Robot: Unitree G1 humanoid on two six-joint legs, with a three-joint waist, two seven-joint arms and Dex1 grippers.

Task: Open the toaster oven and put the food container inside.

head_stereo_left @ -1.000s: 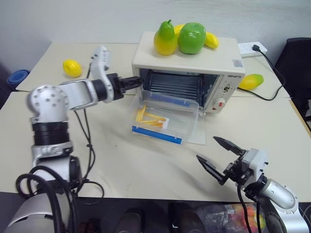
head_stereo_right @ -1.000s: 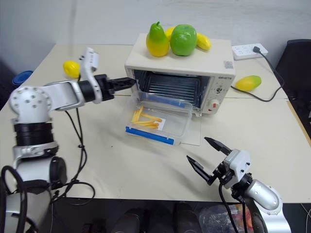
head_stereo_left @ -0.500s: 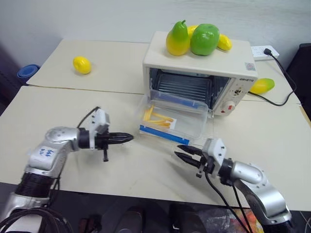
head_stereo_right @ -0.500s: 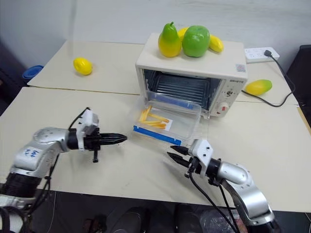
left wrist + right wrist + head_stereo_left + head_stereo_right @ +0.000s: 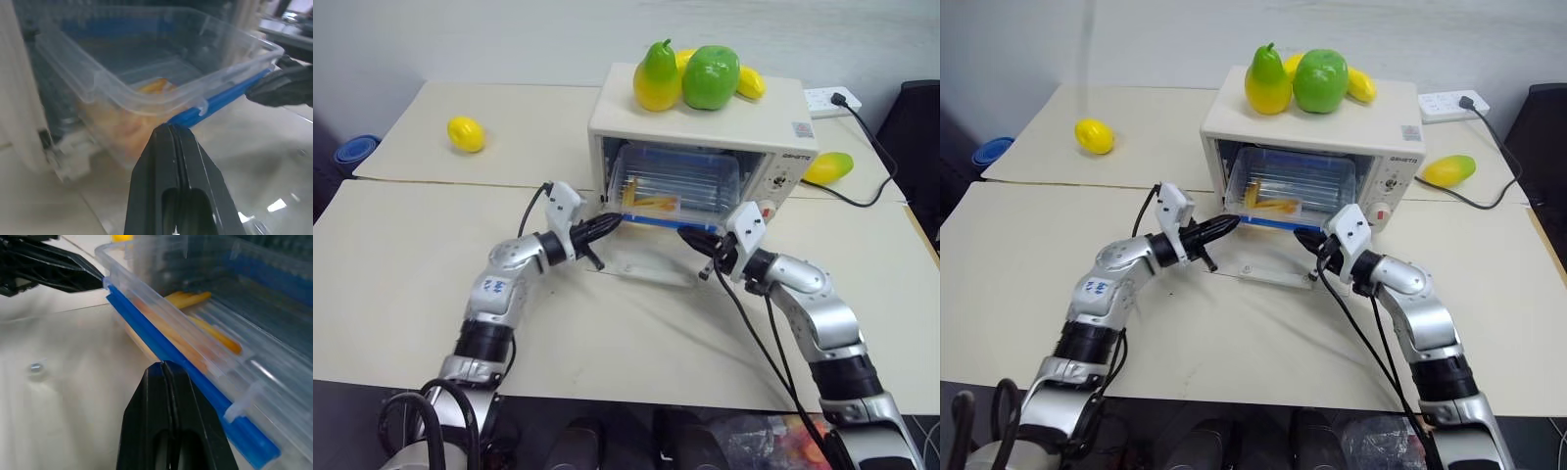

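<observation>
I have both sets of fingers pinched fully together with nothing between them, because I am using them as pushers rather than as clamps. The left gripper (image 5: 615,221) and the right gripper (image 5: 688,235) point level toward each other's side of the toaster oven (image 5: 700,147), one at each end of the food container (image 5: 675,186) — that way the box gets pressed evenly and should not skew as it goes in.

Just ahead of my left fingertips sits the container's near corner, with its blue clip (image 5: 220,98) running away from them toward the right gripper's black tip at the far end of that edge. In the left wrist view my tips seem to touch the rim under the clip, though I cannot be sure of contact. From the right wrist view the same blue edge runs just above and past my closed fingers, close but possibly a hair apart.

The container is tilted, its far end already up inside the oven's mouth over the wire rack, its near edge hanging out above the lowered glass door (image 5: 641,264) that lies beneath both grippers. The orange food strips (image 5: 651,204) have gathered toward the low near side.

I judge the door-opening done and the insertion partly finished — the remaining push needs to be level and equal from both sides, or the box could jam against the oven frame
</observation>
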